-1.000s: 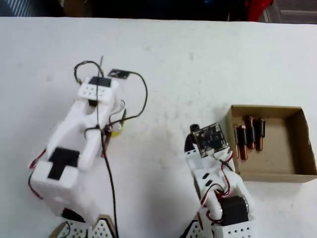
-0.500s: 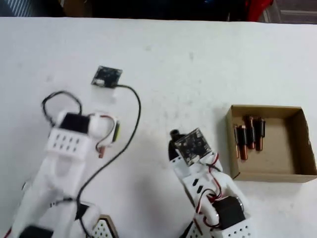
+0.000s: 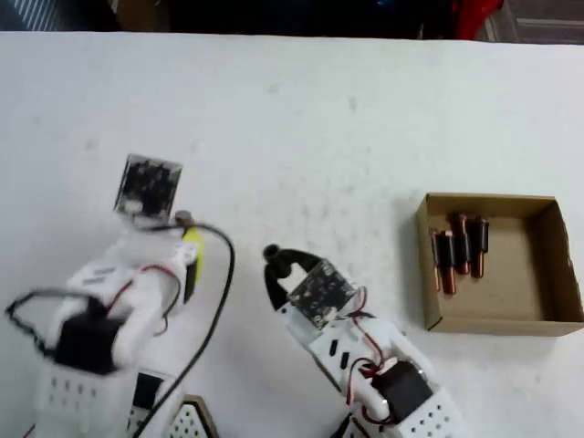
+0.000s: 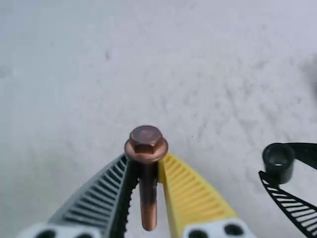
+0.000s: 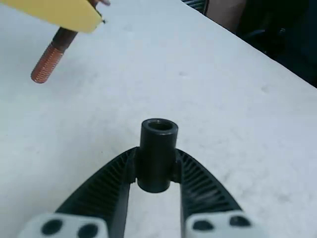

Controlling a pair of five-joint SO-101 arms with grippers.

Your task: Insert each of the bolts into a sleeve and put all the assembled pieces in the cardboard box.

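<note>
My left gripper (image 4: pixel 146 159) is shut on a copper bolt (image 4: pixel 147 148), its hex head sticking out past the grey and yellow fingertips. In the high view that bolt (image 3: pixel 183 220) sits at the left gripper (image 3: pixel 187 239), left of centre. My right gripper (image 5: pixel 156 166) is shut on an upright black sleeve (image 5: pixel 158 152), bore facing up. The high view shows the right gripper (image 3: pixel 276 266) with the sleeve (image 3: pixel 272 254) near the table's middle, a short gap right of the bolt. The cardboard box (image 3: pixel 488 198) at right holds four assembled pieces (image 3: pixel 461 246).
The white table (image 3: pixel 347 128) stretches bare behind both arms. A black cable (image 3: pixel 214 310) loops from the left arm across the gap between the two arms. The bolt's threaded end (image 5: pixel 45 63) hangs above the table ahead of the sleeve.
The right arm has swung left, away from the box, carrying the sleeve toward the left gripper. The left arm has pulled back and turned its wrist, still holding the bolt.
</note>
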